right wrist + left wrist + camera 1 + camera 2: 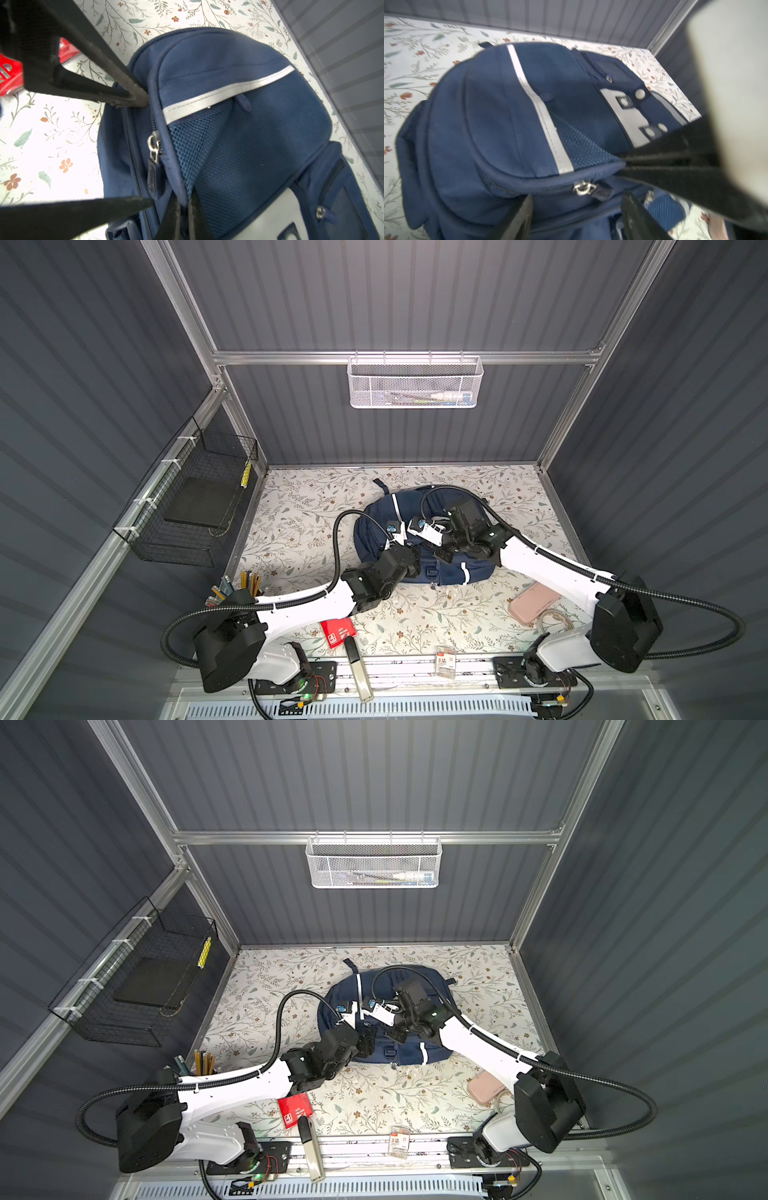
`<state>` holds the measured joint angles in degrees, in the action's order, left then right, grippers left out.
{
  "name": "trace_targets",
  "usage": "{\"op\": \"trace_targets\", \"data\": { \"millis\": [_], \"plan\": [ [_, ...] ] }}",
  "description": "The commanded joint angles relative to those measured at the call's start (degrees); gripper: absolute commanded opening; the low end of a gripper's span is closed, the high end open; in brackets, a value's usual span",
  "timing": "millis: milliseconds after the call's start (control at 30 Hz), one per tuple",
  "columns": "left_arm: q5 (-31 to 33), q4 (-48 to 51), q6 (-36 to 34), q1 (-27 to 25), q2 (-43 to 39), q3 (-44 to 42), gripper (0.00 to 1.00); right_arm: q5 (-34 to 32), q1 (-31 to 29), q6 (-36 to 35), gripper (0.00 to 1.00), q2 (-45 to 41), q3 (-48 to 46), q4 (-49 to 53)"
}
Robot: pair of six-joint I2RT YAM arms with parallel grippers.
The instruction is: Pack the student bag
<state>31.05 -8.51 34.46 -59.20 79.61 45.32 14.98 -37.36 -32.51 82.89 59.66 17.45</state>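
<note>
The student bag (370, 541) (332, 1019), navy with white stripes, lies flat in the middle of the floral table. My right gripper (185, 199) (417, 526) is shut on the piped edge of a front pocket flap (176, 178), pinching the fabric. In the left wrist view its black fingers (654, 164) come in from the side onto that same edge. My left gripper (578, 196) (395, 531) is open, one finger on each side of the silver zipper pull (583, 188) (153, 145), with nothing held between them.
A red packet (338, 632) and a dark-and-beige flat tool (357, 668) lie near the front. On the right are a pink case (532, 601) and a cord (557, 620). A pencil cup (249, 585) stands front left. Wire baskets (195, 506) (415, 383) hang on the walls.
</note>
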Motion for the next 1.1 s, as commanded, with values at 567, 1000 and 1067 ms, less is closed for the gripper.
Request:
{"op": "trace_targets", "data": {
  "millis": [567, 1000, 1067],
  "plan": [
    [-0.9, 2.7, 0.8, 3.6, -5.3, -2.9, 0.35, 1.3, -0.7, 2.5, 0.00, -0.6, -2.0, -4.5],
    [-12.1, -12.6, -1.4, 3.7, -3.1, -8.3, 0.61, 2.3, -0.7, 3.1, 0.00, 0.2, -1.8, -4.9],
    [-10.3, -13.1, -0.5, 3.4, -1.7, -8.2, 0.65, 2.6, -0.8, 3.6, 0.00, 0.2, -1.7, -4.9]
  ]
}}
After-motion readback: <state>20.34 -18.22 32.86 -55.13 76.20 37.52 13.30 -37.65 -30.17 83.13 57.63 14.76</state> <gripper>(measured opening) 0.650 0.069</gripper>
